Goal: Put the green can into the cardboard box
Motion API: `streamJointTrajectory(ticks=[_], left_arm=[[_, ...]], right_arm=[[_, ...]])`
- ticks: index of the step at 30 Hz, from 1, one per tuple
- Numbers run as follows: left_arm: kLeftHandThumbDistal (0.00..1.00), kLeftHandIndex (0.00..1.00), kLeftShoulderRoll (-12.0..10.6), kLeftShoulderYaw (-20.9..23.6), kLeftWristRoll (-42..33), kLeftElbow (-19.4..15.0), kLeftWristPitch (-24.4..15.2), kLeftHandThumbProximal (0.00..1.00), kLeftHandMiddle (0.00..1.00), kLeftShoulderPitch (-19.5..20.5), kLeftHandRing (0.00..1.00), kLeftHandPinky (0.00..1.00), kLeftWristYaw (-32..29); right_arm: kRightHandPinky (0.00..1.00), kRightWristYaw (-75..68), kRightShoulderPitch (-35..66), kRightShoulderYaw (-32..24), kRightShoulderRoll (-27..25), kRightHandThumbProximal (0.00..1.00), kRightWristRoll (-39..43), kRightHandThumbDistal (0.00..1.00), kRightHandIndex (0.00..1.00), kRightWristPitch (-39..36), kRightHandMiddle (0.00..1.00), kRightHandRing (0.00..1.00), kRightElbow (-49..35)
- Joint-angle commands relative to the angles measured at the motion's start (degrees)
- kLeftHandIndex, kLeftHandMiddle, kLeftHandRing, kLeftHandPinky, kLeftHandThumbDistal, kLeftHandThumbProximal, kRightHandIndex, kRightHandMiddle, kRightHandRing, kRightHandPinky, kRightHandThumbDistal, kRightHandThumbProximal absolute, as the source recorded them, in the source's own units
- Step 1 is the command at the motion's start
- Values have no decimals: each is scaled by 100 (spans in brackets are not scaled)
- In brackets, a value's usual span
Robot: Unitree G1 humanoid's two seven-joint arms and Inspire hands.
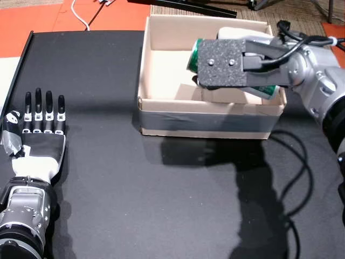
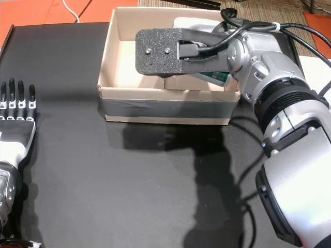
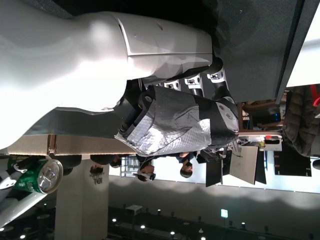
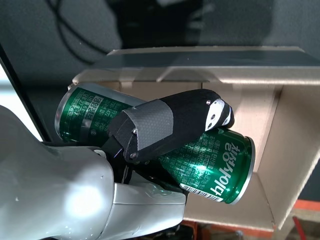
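The green can (image 1: 265,90) lies on its side in my right hand (image 1: 226,62), held over the inside of the cardboard box (image 1: 156,116). In the other head view the hand (image 2: 170,51) hides most of the can (image 2: 217,77) above the box (image 2: 111,93). The right wrist view shows the can (image 4: 210,165) with my thumb (image 4: 170,125) wrapped over it and the box (image 4: 290,125) interior behind. My left hand (image 1: 35,135) rests flat and open on the black table at the left, also seen in the other head view (image 2: 15,119). The left wrist view shows the hand (image 3: 180,120) and the can (image 3: 37,175) far off.
The black table (image 1: 161,205) extends in front of the box. Black cables (image 1: 291,162) trail over the table by my right arm. Orange floor (image 1: 48,16) and a white cord (image 1: 81,19) lie beyond the table's far edge.
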Motion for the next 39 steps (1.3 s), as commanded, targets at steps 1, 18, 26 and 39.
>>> streamJointTrajectory(ticks=[1,18,26,39], left_arm=[[0,54,-135,-31,95,201,-4,57,52,315,62,75,241],[0,53,-141,-7,79,203,-16,60,53,282,63,77,301],[0,53,-140,11,64,205,-11,56,51,303,61,74,228],[0,52,-128,11,74,209,-36,56,51,291,61,74,284]], right_arm=[[42,20,-152,15,-100,56,36,6,27,-76,40,36,-62],[71,-340,-30,-54,-176,59,97,34,69,-387,67,65,-58],[69,-304,-33,14,-209,67,54,54,72,-496,68,70,-59],[73,-241,-100,10,-203,70,74,76,67,-419,71,76,-57]])
